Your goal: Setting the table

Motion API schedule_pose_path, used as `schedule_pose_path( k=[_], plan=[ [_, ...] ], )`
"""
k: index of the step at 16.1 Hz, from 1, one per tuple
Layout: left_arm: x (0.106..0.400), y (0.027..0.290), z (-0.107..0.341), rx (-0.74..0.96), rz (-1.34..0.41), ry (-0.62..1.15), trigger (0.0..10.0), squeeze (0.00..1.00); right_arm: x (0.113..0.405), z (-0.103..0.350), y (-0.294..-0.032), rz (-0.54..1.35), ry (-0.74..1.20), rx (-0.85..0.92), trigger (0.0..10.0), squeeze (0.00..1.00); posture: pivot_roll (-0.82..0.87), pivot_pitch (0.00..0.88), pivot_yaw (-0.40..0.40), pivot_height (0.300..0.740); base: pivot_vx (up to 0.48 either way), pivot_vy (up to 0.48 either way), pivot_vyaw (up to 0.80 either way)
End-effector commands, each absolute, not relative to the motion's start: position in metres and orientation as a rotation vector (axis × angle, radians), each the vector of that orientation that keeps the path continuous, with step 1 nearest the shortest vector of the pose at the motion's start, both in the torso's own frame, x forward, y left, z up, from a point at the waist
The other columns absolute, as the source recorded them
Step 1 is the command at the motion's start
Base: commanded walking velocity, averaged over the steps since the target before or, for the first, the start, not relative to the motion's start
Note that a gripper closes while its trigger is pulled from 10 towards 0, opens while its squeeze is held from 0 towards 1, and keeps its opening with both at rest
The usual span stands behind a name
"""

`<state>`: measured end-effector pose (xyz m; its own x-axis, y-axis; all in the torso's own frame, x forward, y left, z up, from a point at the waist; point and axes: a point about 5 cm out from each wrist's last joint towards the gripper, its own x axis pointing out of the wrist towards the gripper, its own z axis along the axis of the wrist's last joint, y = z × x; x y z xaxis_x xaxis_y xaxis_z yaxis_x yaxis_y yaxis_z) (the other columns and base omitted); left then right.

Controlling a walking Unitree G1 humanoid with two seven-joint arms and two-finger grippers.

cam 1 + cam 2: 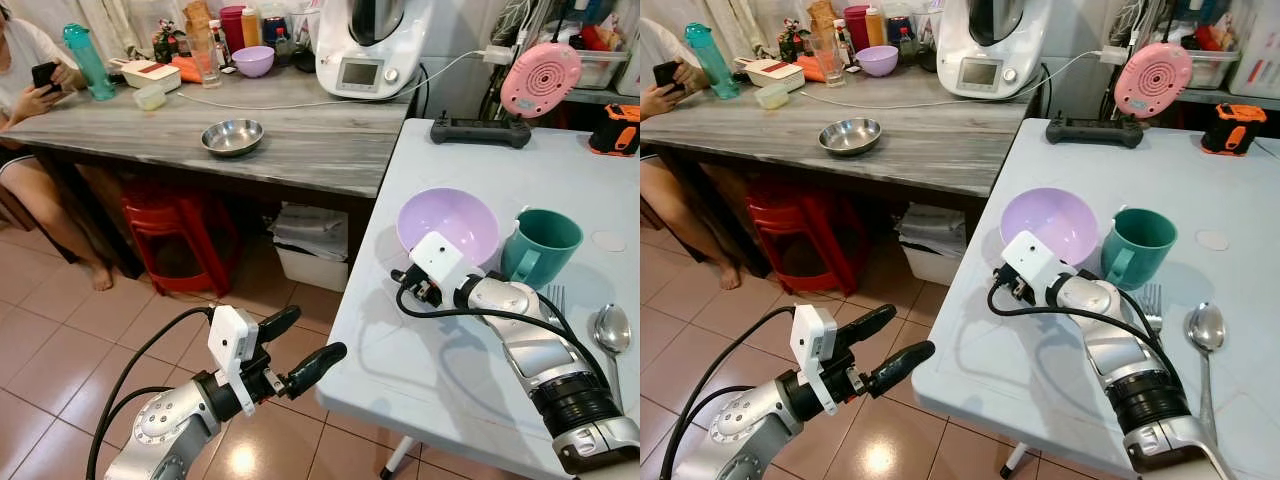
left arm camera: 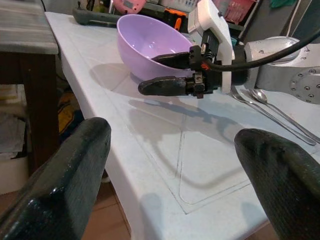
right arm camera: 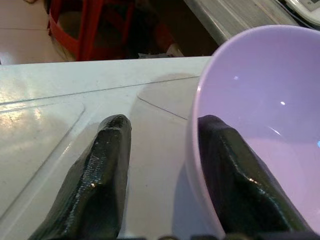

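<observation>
Right hand [image 2: 175, 72] straddling purple bowl [image 1: 448, 222] rim

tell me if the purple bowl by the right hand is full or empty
Empty. The purple bowl sits tilted on the white table, bare inside, with the right hand open at its rim.

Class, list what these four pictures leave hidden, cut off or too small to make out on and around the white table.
- Fork: the right arm covers its handle in the eye views.
- Mug: its base sits behind the right arm; its contents are out of sight.
- Right gripper: whether a finger touches the purple bowl is unclear.
- Person: cut off by the frame edge.
</observation>
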<state>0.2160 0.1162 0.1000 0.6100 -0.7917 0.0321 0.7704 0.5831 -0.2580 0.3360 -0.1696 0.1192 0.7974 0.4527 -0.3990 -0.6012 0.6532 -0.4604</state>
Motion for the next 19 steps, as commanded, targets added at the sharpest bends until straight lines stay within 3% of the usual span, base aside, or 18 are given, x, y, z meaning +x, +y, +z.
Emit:
schedule_pose_path(
  k=[1, 10, 15, 16, 17, 18, 19],
  plan=[
    [0.217, 0.118, 0.106, -0.240, -0.935, 0.074, 10.0, 0.00, 0.337, 0.122, -0.168, 0.627, 0.250, -0.627, 0.0, 0.00, -0.05, 0.016, 0.094, 0.740, 0.000, 0.000, 0.00],
    [0.223, 0.122, 0.105, -0.246, -0.869, 0.062, 10.0, 0.00, 0.334, 0.123, -0.171, 0.590, 0.210, -0.592, 0.0, 0.00, -0.04, 0.009, 0.093, 0.740, 0.000, 0.000, 0.00],
    [0.258, 0.155, 0.097, -0.261, -0.504, 0.081, 10.0, 0.00, 0.316, 0.146, -0.152, 0.437, -0.012, -0.330, 0.0, 0.00, -0.04, 0.003, 0.084, 0.740, 0.000, 0.000, 0.00],
    [0.264, 0.165, 0.099, -0.261, -0.414, 0.056, 10.0, 0.00, 0.306, 0.150, -0.144, 0.427, -0.086, -0.268, 0.4, 0.00, -0.03, 0.003, 0.083, 0.740, 0.000, 0.000, 0.00],
    [0.270, 0.172, 0.101, -0.273, -0.342, 0.043, 10.0, 0.00, 0.299, 0.152, -0.140, 0.403, -0.115, -0.228, 8.9, 0.00, -0.04, 0.002, 0.087, 0.740, 0.000, 0.000, 0.00],
    [0.273, 0.175, 0.101, -0.276, -0.312, 0.038, 10.0, 0.00, 0.295, 0.154, -0.138, 0.390, -0.132, -0.215, 10.0, 0.00, -0.04, 0.001, 0.089, 0.740, 0.000, 0.000, 0.00],
    [0.275, 0.177, 0.101, -0.279, -0.295, 0.034, 10.0, 0.00, 0.293, 0.156, -0.137, 0.379, -0.148, -0.207, 10.0, 0.00, -0.04, 0.000, 0.092, 0.740, 0.000, 0.000, 0.00]
  ],
)
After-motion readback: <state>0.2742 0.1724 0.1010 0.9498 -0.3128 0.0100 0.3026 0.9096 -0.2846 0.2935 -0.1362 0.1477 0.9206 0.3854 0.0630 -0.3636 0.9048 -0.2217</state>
